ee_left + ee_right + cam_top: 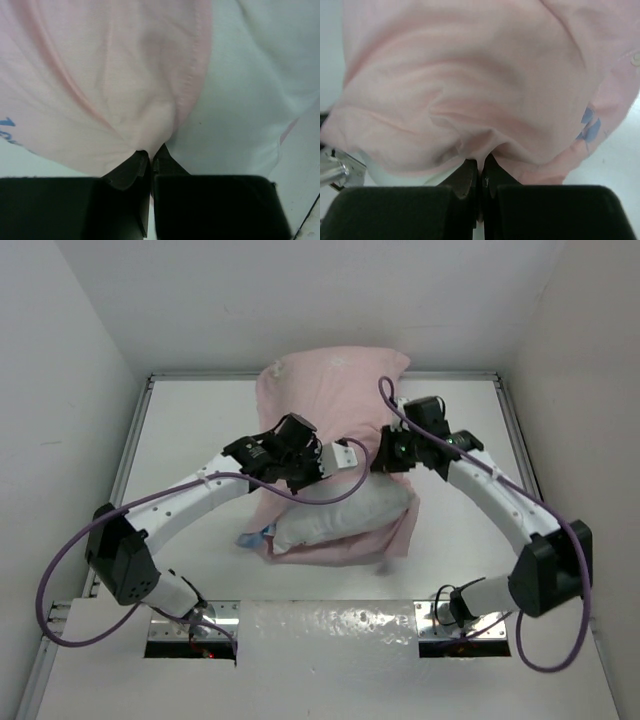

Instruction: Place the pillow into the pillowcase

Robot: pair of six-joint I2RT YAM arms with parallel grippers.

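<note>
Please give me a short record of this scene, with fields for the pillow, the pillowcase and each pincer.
pillow: white, near end showing, rest under the pillowcase
pillowcase: pale pink side out, covers the pillow's far part
left pincer: shut on pillowcase edge
right pincer: shut on pillowcase fabric
progress: pillow partly inside

Bright, diffuse light washes the white table point(200, 425) in the top view, with glare on the shiny strip point(330, 625) at bottom centre and faint shadows, while both wrist views are soft, their dark fingers point(126, 172) blurred along the bottom edge
</note>
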